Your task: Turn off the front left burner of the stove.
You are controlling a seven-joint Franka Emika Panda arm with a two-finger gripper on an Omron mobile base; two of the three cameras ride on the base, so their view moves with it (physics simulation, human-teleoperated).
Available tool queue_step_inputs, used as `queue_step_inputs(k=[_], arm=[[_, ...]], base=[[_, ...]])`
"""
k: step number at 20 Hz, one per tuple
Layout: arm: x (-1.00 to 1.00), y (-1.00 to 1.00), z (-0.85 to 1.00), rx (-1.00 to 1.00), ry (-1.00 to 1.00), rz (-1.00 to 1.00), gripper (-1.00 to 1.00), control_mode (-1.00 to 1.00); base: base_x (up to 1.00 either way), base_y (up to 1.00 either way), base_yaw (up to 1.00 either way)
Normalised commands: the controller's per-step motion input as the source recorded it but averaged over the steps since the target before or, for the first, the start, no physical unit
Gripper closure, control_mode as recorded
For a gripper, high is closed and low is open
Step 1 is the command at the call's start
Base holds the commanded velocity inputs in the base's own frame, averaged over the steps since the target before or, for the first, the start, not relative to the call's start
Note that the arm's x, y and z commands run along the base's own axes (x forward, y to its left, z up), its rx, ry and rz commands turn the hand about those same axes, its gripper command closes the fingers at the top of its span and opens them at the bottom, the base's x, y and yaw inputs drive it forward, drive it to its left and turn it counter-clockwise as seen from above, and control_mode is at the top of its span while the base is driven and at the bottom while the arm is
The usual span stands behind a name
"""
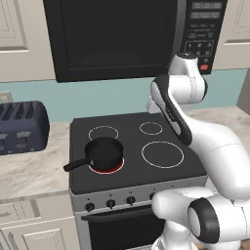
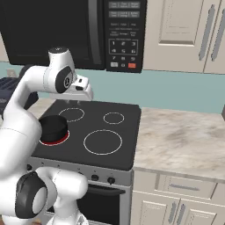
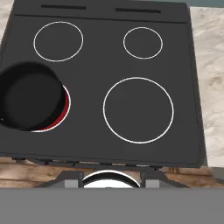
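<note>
While the pincer (image 2: pixel 78 97) hovers above the stove (image 1: pixel 132 168), finger spread unclear, the front left burner (image 3: pixel 61 114) glows below-left under a pan (image 3: pixel 30 96). Knobs (image 1: pixel 111 203) are small, rigid, slick: pinch and twist.

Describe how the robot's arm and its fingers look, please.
The arm is glossy white with rounded segments, dark grey joint caps and a black band along one link. The fingers are small, grey and blocky, seen in the hand view.

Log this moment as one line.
burner: red, on | pan: on it | knobs: untouched | gripper: above stove front, state unclear
</note>
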Motion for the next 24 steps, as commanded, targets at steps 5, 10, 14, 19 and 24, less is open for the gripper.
queue_step_inputs(k=[5,10,14,19,24], arm=[[-0.32,0.00,-0.18,-0.08,0.00,0.01,-1.00,-1.00],[-0.93,0.27,-0.37,-0.12,-0.04,0.03,-1.00,-1.00],[-0.66,0.42,-0.17,-0.14,0.00,0.02,-1.00,-1.00],[-0.53,0.57,-0.05,-0.24,0.06,0.27,-1.00,-1.00],[-0.46,0.73,-0.16,-0.30,0.20,0.64,-1.00,-1.00]], base=[[0.00,0.00,0.00],[0.00,0.00,0.00],[0.00,0.00,0.00],[0.00,0.00,0.00],[0.00,0.00,0.00]])
